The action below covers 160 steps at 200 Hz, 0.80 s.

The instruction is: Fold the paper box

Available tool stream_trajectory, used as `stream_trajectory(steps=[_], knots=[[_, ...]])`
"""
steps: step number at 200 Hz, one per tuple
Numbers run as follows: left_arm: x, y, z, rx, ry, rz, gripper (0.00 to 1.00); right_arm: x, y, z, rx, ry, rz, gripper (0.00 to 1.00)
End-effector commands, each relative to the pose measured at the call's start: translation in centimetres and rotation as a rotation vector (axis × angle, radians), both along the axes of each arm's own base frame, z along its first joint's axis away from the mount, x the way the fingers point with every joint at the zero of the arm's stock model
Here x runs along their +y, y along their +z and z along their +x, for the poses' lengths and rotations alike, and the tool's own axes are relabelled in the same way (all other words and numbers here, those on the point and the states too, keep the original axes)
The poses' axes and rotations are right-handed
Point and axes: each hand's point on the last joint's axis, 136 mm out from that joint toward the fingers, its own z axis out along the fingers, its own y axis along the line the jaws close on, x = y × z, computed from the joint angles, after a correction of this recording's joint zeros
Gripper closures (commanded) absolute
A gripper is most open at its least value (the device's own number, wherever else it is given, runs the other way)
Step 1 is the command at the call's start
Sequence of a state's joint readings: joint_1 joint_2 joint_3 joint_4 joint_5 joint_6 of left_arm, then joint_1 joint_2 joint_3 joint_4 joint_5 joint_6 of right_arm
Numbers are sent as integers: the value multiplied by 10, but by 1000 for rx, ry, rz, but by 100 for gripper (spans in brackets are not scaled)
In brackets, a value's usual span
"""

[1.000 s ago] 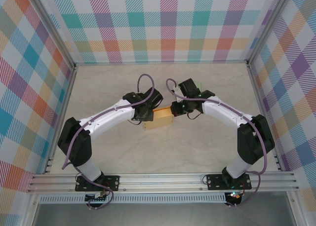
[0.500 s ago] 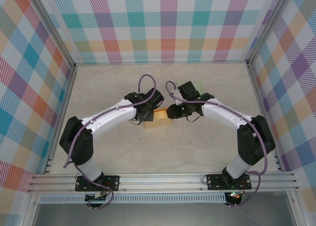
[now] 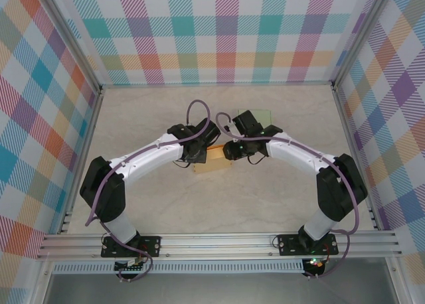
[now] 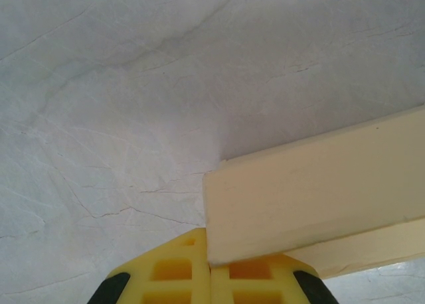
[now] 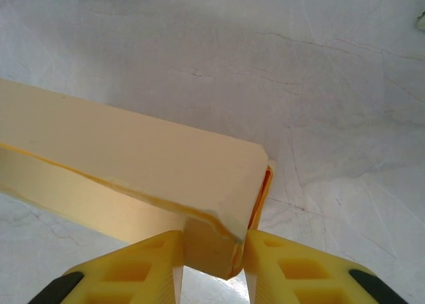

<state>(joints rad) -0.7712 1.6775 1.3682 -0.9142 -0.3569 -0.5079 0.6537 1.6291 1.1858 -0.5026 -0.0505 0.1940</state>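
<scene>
The pale yellow paper box (image 3: pixel 214 159) lies on the marble tabletop between my two grippers. My left gripper (image 3: pixel 198 155) is at its left end. In the left wrist view the yellow fingers meet, and a corner of a box panel (image 4: pixel 312 198) sits right at their seam, so my left gripper (image 4: pixel 210 271) is shut on that thin edge. My right gripper (image 3: pixel 230 151) is at the box's right end. In the right wrist view its fingers stand on both sides of the box's end corner (image 5: pixel 219 244), where an orange inner flap (image 5: pixel 260 194) shows. My right gripper (image 5: pixel 212 257) is part open around it.
A pale green translucent sheet (image 3: pixel 257 113) lies on the table just behind the right arm. Checkered walls (image 3: pixel 219 32) and metal frame posts close in the table on three sides. A rail (image 3: pixel 219 241) runs along the near edge.
My right gripper opened partway around the box's right end. My left gripper closed the last bit onto the panel edge. The box barely moved.
</scene>
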Motion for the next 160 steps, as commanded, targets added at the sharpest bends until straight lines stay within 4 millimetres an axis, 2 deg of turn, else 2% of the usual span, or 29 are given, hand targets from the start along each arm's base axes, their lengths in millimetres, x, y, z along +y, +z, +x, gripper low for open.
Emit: stream_trajectory(steps=[1,70,122,160], knots=[[-20,21,-2,-34,-47,-95,95,-15,-35,-19,81,30,-143,69],[-19,32,0,-59,2,-227,95,-21,-51,-25,72,40,-212,70],[-10,31,1,-66,59,-295,95,-19,-52,-27,65,56,-222,70],[-8,33,3,-63,91,-391,100,-20,-54,-27,61,56,-238,70]])
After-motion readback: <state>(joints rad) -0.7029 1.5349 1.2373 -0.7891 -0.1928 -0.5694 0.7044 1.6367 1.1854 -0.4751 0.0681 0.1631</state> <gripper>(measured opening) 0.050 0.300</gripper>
